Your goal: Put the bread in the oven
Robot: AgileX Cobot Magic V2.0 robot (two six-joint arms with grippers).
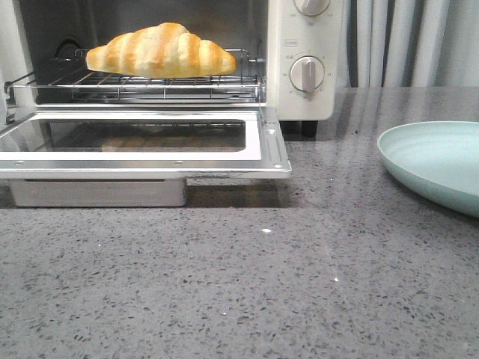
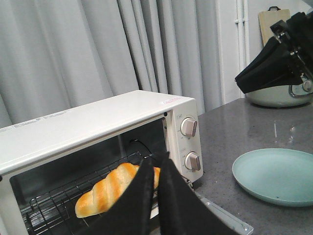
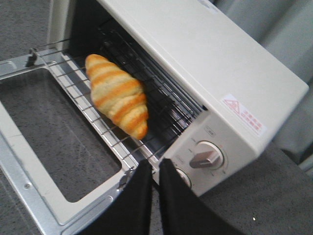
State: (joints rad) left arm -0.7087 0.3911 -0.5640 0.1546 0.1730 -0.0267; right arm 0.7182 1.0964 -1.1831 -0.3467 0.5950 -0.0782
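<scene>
The bread (image 1: 161, 50) lay on the wire rack (image 1: 150, 84) inside the oven (image 1: 299, 60), whose glass door (image 1: 142, 138) hung open and flat. Only the left wrist view took in the oven's white top, a pale green plate (image 2: 274, 175) on the counter and the right arm (image 2: 279, 61) raised near a pot (image 2: 279, 95); the front view showed neither arm. The left gripper (image 2: 155, 196) and the right gripper (image 3: 154, 200) each showed black fingers pressed nearly together, holding nothing. The front view cut off the oven's top and half the plate. The counter (image 1: 239, 284) was speckled grey stone; grey curtains (image 2: 98, 54) hung behind.
</scene>
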